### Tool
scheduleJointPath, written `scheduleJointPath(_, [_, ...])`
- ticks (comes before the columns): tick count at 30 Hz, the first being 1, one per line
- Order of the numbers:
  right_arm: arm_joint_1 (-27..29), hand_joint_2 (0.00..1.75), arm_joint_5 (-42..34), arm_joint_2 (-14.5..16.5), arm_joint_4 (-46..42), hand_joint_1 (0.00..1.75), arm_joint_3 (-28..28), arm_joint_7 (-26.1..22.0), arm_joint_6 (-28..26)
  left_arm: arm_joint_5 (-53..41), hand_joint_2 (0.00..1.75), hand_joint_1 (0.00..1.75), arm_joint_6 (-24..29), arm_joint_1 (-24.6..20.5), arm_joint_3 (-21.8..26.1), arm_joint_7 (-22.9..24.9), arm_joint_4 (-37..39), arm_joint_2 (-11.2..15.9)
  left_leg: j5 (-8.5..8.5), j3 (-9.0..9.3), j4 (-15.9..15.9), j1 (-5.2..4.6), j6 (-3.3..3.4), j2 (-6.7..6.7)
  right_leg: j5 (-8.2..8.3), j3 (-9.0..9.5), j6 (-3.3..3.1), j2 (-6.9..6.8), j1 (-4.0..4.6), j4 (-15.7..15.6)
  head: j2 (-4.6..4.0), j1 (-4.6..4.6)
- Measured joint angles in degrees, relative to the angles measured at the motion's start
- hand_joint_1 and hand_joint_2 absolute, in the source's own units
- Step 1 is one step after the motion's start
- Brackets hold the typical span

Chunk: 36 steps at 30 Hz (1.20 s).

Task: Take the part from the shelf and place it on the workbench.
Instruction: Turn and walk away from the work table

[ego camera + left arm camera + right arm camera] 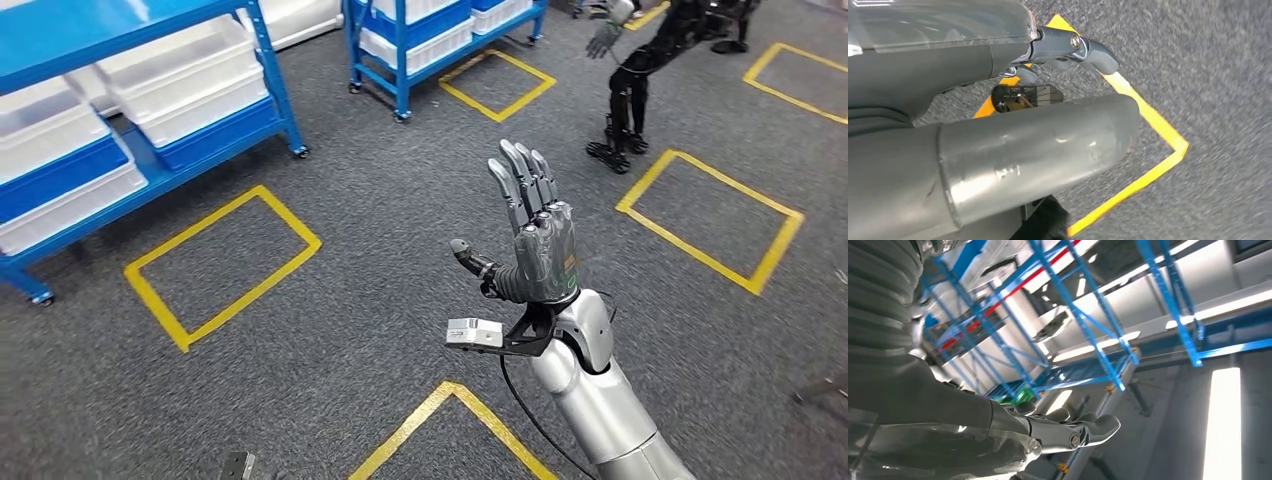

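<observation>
Blue shelf (150,120) stacked with white bins (180,85) sits far left in my head view, the part itself indistinguishable, my right hand (535,235) raised empty with fingers spread, while the left wrist view adds my left hand (998,150), grip unclear.

Right hand (535,235) is raised over open grey carpet (400,220), fingers spread, nothing touching it. Obstacles: blue shelf cart (150,120) with white bins far left, second blue cart (420,40) ahead, well apart from the hand. Another dark robot (640,70) stands ahead right. Yellow floor squares (225,265) lie flat, no obstruction. Left hand (998,150) hangs over bare carpet.
</observation>
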Motion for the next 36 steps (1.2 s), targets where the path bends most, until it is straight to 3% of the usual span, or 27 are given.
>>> scheduleJointPath(2, [0.09, 1.75, -0.19, 0.02, 0.02, 0.00, 0.00, -0.01, -0.11, -0.03, 0.00, 0.00, 0.04, 0.09, 0.01, -0.08, 0.01, -0.04, 0.16, -0.29, -0.04, 0.18, -0.58, -1.19, 0.56, 1.24, -0.30, 1.07, 0.16, -2.90, 0.00, -0.01])
scheduleJointPath(4, [0.12, 1.75, -0.34, 0.08, 0.03, 0.00, 0.00, -0.01, -0.16, -0.05, 0.00, 0.00, 0.07, 0.37, 0.03, -0.12, 0.01, 0.01, 0.29, -0.48, -0.25, 0.38, -1.31, -2.04, 0.81, 1.56, -0.61, -0.19, 0.16, -3.51, 0.00, -0.01])
scheduleJointPath(5, [0.11, 1.75, -0.37, 0.14, 0.03, 0.00, 0.00, -0.02, -0.18, -0.06, 0.00, 0.00, 0.09, 0.52, 0.03, -0.14, 0.01, 0.05, 0.00, -0.62, 0.03, 0.28, -1.57, -1.40, 0.97, 1.86, -0.89, -0.82, 0.05, -3.94, 0.00, -0.02])
scheduleJointPath(7, [0.13, 1.75, -0.38, 0.27, 0.04, 0.00, 0.00, -0.04, -0.20, -0.06, 0.00, 0.00, 0.14, 0.52, 0.04, -0.16, 0.01, 0.15, -2.32, -2.21, 3.64, 0.14, -1.95, 1.77, 1.24, 2.44, -1.49, -2.35, -0.13, -4.71, 0.00, -0.07])
scheduleJointPath(8, [0.18, 1.75, -0.38, 0.30, 0.07, 0.00, 0.00, -0.05, -0.21, -0.05, 0.00, 0.00, 0.14, 0.45, 0.04, -0.17, 0.01, 0.15, -4.18, -3.87, 7.20, 0.18, -2.17, 3.38, 1.20, 2.56, -1.67, -3.16, 0.01, -4.81, 0.00, -0.09])
scheduleJointPath(10, [0.36, 1.75, -0.38, 0.32, 0.15, 0.00, 0.00, -0.07, -0.22, -0.05, 0.00, 0.00, 0.15, 0.40, 0.04, -0.18, 0.01, 0.15, -7.16, -7.36, 14.45, 0.58, -2.69, 4.69, 1.05, 2.60, -1.83, -4.85, 0.14, -4.78, 0.00, -0.10])
scheduleJointPath(11, [0.47, 1.75, -0.38, 0.32, 0.23, 0.00, 0.00, -0.07, -0.22, -0.05, 0.00, 0.00, 0.21, 0.48, 0.04, -0.22, 0.01, 0.15, -7.37, -8.17, 16.09, 0.79, -2.95, 4.90, 0.96, 2.61, -1.80, -5.65, 0.14, -4.75, 0.00, -0.10])
scheduleJointPath(12, [0.56, 1.75, -0.38, 0.33, 0.31, 0.00, 0.00, -0.07, -0.23, -0.05, 0.00, 0.00, 0.32, 0.58, 0.04, -0.31, 0.01, 0.18, -6.42, -7.71, 15.30, 0.99, -3.18, 5.09, 0.85, 2.62, -1.69, -6.36, 0.12, -4.67, 0.00, -0.10])
scheduleJointPath(13, [0.63, 1.75, -0.40, 0.33, 0.39, 0.00, 0.00, -0.07, -0.26, -0.06, 0.00, 0.00, 0.45, 0.65, 0.04, -0.43, 0.01, 0.23, -4.63, -6.10, 12.30, 1.15, -3.34, 5.52, 0.68, 2.66, -1.52, -7.03, 0.08, -4.54, 0.00, -0.10])
scheduleJointPath(15, [0.77, 1.75, -0.56, 0.34, 0.48, 0.00, 0.00, -0.11, -0.41, -0.13, 0.87, 0.00, 0.74, 0.64, 0.04, -0.75, 0.01, 0.35, -1.54, -1.82, 4.21, 1.10, -3.35, 7.68, 0.15, 2.73, -0.96, -8.22, 0.18, -4.02, 0.00, -0.11])
scheduleJointPath(17, [0.99, 1.75, -0.82, 0.34, 0.58, 0.00, 0.00, -0.29, -0.62, -0.20, 1.75, 0.00, 0.94, 0.62, 0.04, -1.09, 0.01, 0.44, -0.73, 0.21, 0.24, 0.74, -2.78, 8.94, -0.22, 2.86, -0.39, -9.08, 0.46, -3.76, 0.00, -0.02])
scheduleJointPath(20, [1.43, 1.75, -1.80, 0.43, 1.01, 0.00, 0.00, -0.87, -0.81, -0.16, 1.75, 0.00, 1.45, 1.02, 0.05, -1.64, -0.01, 0.79, -0.20, 0.85, -1.14, 0.62, -1.59, 7.64, -0.09, 3.69, 0.45, -9.56, 0.43, -4.73, 0.00, 0.04])
scheduleJointPath(22, [1.77, 1.75, -2.91, 0.46, 1.50, 0.00, -0.01, -1.33, -0.93, -0.11, 1.75, 0.00, 1.71, 1.25, 0.08, -2.04, -0.01, 1.04, 0.58, 1.86, -2.97, 0.77, -0.68, 7.08, -1.48, 3.28, 0.88, -7.20, 0.09, -3.24, 0.00, 0.05])
scheduleJointPath(24, [2.66, 1.75, -4.55, 0.46, 2.29, 0.00, -0.04, -2.01, -1.07, -0.10, 1.75, 0.00, 1.68, 1.33, 0.09, -2.54, -0.01, 1.19, 1.17, 2.66, -4.38, 0.78, -0.11, 6.64, -4.40, 0.58, 1.11, -4.29, -0.07, 2.39, 0.00, 0.05])
scheduleJointPath(25, [3.40, 1.75, -5.86, 0.46, 2.75, 0.00, -0.12, -2.59, -1.06, -0.13, 1.75, 0.00, 1.62, 1.38, 0.09, -2.80, -0.01, 1.23, 1.32, 2.90, -4.77, 0.74, 0.02, 6.31, -5.45, -1.07, 1.17, -3.68, -0.05, 5.49, 0.00, 0.04])
scheduleJointPath(26, [4.29, 1.75, -7.63, 0.47, 3.18, 0.00, -0.28, -3.30, -0.89, -0.18, 1.75, 0.00, 1.55, 1.48, 0.09, -3.04, -0.01, 1.25, 1.39, 3.08, -4.97, 0.67, 0.06, 5.91, -5.52, -2.16, 1.17, -3.41, -0.04, 7.28, 0.00, 0.04])
scheduleJointPath(27, [5.19, 1.75, -9.94, 0.48, 3.55, 0.00, -0.56, -4.16, -0.42, -0.22, 1.75, 0.00, 1.50, 1.62, 0.09, -3.28, -0.01, 1.27, 1.39, 3.21, -5.04, 0.60, 0.06, 5.48, -4.52, -2.35, 1.06, -3.30, -0.03, 7.09, 0.00, 0.05])
scheduleJointPath(28, [6.03, 1.75, -12.51, 0.48, 3.84, 0.00, -0.95, -5.02, 0.38, -0.29, 1.75, 0.00, 1.48, 1.77, 0.09, -3.51, -0.01, 1.29, 1.35, 3.33, -5.03, 0.53, 0.03, 5.09, -2.56, -1.48, 0.81, -3.26, 0.01, 4.72, 0.00, 0.05])
scheduleJointPath(30, [7.30, 1.75, -17.77, 0.51, 4.26, 0.00, -2.06, -6.46, 2.54, -0.50, 1.75, 0.00, 1.40, 1.96, 0.09, -4.00, 0.00, 1.30, 1.25, 3.50, -4.99, 0.38, -0.10, 4.49, 1.51, 1.89, -0.03, -3.14, 0.30, -3.16, 0.00, 0.04])
scheduleJointPath(32, [8.40, 1.75, -20.95, 0.65, 4.45, 0.00, -3.44, -7.44, 3.93, -0.87, 1.75, 0.00, 1.27, 2.06, 0.08, -4.52, 0.01, 1.32, 1.12, 3.45, -4.91, 0.21, -0.42, 4.16, 3.14, 3.92, -0.50, -3.09, 0.61, -8.04, 0.00, 0.05])
scheduleJointPath(33, [9.03, 1.75, -21.64, 0.77, 4.50, 0.00, -4.07, -7.85, 4.18, -1.11, 1.75, 0.00, 1.24, 2.13, 0.04, -4.77, 0.00, 1.38, 1.05, 3.40, -4.88, 0.15, -0.54, 4.11, 3.06, 4.11, -0.38, -3.11, 0.66, -8.57, 0.00, 0.05])
scheduleJointPath(34, [9.71, 1.75, -21.99, 0.94, 4.54, 0.00, -4.62, -8.19, 4.15, -1.43, 1.31, 0.00, 1.25, 2.21, -0.02, -4.97, -0.01, 1.46, 0.97, 3.40, -4.84, 0.15, -0.62, 4.09, 3.19, 4.15, -0.17, -3.09, 0.66, -8.72, 0.00, 0.06])
scheduleJointPath(36, [11.08, 0.87, -22.62, 1.41, 4.58, 0.00, -5.53, -9.16, 3.71, -2.15, 0.44, 0.00, 1.43, 2.30, -0.21, -5.23, -0.01, 1.69, 0.95, 3.54, -4.98, 0.18, -0.70, 4.16, 3.13, 4.19, 0.04, -3.01, 0.66, -8.70, 0.00, 0.05])
